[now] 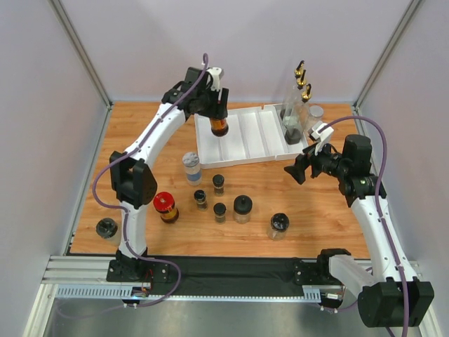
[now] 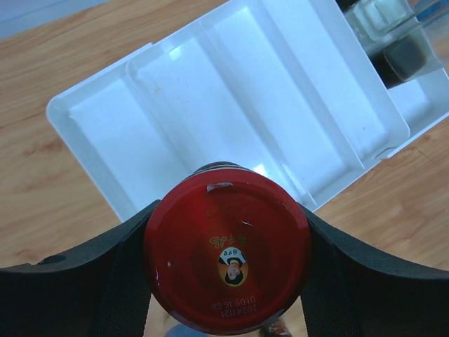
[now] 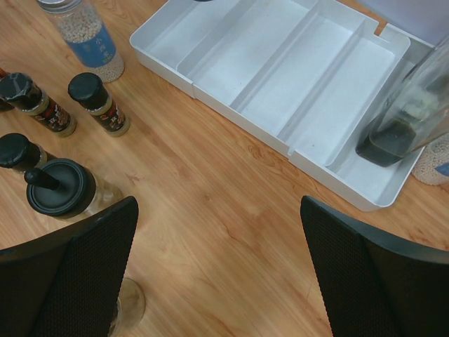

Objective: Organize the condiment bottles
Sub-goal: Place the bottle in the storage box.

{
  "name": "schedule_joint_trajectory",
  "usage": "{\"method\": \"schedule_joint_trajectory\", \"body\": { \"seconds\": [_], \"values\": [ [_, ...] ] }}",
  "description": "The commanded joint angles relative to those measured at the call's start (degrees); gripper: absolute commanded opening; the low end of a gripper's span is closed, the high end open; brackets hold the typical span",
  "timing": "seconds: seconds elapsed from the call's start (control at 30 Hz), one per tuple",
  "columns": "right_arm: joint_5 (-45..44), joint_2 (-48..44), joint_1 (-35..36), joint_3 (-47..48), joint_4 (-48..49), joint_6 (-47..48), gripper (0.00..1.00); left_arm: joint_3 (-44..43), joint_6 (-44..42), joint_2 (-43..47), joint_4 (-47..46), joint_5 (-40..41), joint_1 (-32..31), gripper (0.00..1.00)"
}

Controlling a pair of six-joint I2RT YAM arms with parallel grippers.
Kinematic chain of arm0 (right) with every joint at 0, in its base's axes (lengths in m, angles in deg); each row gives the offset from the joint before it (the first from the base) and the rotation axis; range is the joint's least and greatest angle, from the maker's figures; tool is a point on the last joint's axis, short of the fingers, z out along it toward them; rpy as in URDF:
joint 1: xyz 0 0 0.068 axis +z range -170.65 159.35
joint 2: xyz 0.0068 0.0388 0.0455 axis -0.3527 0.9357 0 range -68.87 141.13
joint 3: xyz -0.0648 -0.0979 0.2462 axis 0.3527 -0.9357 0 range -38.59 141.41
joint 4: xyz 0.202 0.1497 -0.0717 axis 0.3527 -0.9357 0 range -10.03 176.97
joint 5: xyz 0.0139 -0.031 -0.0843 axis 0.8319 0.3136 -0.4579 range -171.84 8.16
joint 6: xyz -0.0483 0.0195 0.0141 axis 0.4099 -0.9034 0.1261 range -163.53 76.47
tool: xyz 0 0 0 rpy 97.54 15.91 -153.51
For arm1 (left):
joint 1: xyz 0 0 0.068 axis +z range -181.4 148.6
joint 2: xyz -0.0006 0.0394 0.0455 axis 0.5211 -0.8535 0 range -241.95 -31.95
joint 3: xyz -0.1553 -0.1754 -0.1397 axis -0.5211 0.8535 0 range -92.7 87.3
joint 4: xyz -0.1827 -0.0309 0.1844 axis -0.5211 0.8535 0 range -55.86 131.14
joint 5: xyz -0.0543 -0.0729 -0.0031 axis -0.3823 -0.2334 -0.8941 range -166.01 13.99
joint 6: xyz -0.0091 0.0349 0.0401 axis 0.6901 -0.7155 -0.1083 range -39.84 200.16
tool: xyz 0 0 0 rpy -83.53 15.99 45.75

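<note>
One red-capped amber glass jar hangs pinched in the left gripper at the white divided plastic tray's left end, upper centre from above. Left wrist: jar clamped, lower centre. Right wrist: right gripper spread wide over wooden tabletop.

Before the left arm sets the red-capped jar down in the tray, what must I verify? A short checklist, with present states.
1. Grip of left gripper on red-capped jar: ok.
2. Jar centred over one compartment: cannot tell.
3. Compartments of the tray near the jar empty: ok.
4. Open right gripper away from the jar: ok.
5. The tall bottles apart, at the tray's right end: ok.
</note>
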Motion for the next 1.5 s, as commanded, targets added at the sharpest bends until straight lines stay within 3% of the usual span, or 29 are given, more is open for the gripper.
{"method": "schedule_joint_trajectory", "body": {
  "seconds": [0.0,0.47,1.1,1.47],
  "values": [
    [-0.24,-1.28,-0.27,0.9,0.05,1.0,1.0,-6.6,-0.38,-0.28,-5.95,-0.82,-2.74,0.0],
    [-2.69,-1.27,-0.18,1.34,-0.39,1.35,1.0,-15.74,3.22,-11.27,-19.12,1.55,-9.61,0.0],
    [-4.63,-1.8,-0.09,1.78,-1.01,2.32,1.0,-23.66,10.08,-23.75,-41.79,6.92,-12.86,0.0],
    [-5.16,-1.8,-0.18,1.87,-1.09,2.23,1.0,-25.33,13.16,-28.06,-45.41,8.24,-13.3,0.0]
  ]
}}
